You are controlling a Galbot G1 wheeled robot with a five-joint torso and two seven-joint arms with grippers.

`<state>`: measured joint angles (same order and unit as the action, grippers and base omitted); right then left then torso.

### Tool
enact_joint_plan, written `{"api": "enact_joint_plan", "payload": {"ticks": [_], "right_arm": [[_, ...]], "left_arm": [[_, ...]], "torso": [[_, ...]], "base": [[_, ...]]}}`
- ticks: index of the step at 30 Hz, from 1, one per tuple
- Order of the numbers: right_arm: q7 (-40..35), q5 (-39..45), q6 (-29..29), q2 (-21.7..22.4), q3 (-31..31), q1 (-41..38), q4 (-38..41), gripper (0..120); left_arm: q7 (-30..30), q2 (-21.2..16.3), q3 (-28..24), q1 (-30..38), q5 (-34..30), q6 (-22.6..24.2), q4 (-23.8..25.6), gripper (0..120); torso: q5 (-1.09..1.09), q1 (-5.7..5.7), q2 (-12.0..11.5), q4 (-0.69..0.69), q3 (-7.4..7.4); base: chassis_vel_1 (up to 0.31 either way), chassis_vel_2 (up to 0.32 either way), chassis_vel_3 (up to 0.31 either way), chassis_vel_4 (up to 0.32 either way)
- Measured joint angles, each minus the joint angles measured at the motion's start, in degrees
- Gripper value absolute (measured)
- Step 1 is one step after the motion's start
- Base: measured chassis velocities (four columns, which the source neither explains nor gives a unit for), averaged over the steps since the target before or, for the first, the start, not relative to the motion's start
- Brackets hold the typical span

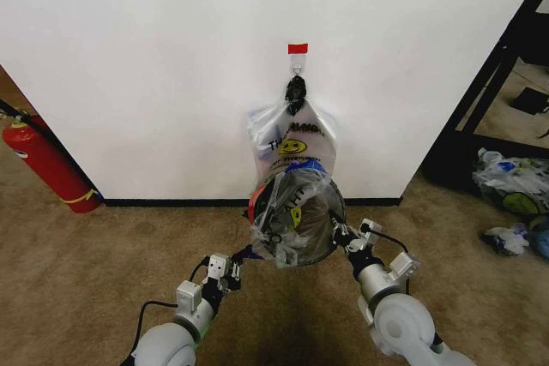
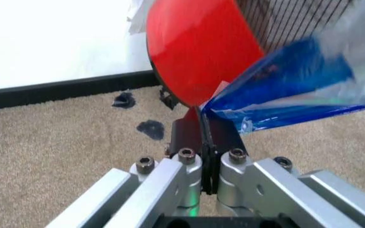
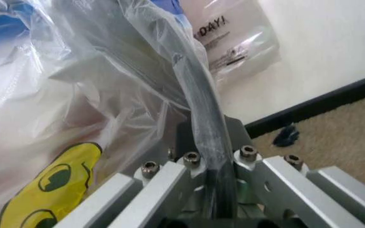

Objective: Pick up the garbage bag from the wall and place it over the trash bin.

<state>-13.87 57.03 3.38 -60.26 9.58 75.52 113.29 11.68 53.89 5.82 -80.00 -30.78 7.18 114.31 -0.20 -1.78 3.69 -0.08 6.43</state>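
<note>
Both grippers pinch hard: left gripper (image 2: 203, 124) clamps the garbage bag (image 1: 287, 225), right gripper (image 3: 203, 137) nips bag and trash bin (image 1: 326, 212) rim between them. Draped already; releasing remains, I judge.

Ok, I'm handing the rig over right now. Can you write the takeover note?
Left gripper: fingers shut on the bag's blue edge, beside the bin's red base.
Right gripper: fingers shut on the bin's black rim, with bag film over it.
Bin: tilted, held by the right gripper, below the hook on the wall.
Done: bag is off the wall and draped over the bin.
Left: bag is crumpled and not visibly seated round the rim; bin is not upright. The spare bunch hangs from the hook.
</note>
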Motion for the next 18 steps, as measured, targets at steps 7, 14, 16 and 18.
{"api": "enact_joint_plan", "payload": {"ticks": [7,14,16,18], "right_arm": [[2.52,-6.10,2.57,-0.03,0.03,-0.58,-4.05,0],[3.91,-7.81,3.59,0.00,0.82,-0.91,-5.79,0],[4.12,-7.93,3.78,0.05,1.15,-0.99,-6.04,0],[4.17,-7.86,3.83,0.06,1.31,-1.02,-6.03,0]], "left_arm": [[-0.18,-0.30,-0.58,-1.26,0.45,-0.27,1.08,3],[1.72,-0.28,-0.53,-1.29,5.39,-1.12,-1.65,26],[2.79,-0.32,-0.23,-1.25,9.16,-2.02,-3.15,36],[3.43,-0.40,-0.08,-1.25,10.71,-2.39,-3.79,44]], "torso": [[0.01,0.00,0.00,0.00,0.00],[0.00,0.00,0.00,0.00,0.00],[0.00,0.00,0.00,0.00,0.00],[0.00,0.00,0.00,0.00,0.00]], "base": [[0.000,0.000,0.000,0.000],[0.000,0.000,0.000,0.000],[0.000,0.000,0.000,0.000],[0.000,0.000,0.000,0.000]]}}
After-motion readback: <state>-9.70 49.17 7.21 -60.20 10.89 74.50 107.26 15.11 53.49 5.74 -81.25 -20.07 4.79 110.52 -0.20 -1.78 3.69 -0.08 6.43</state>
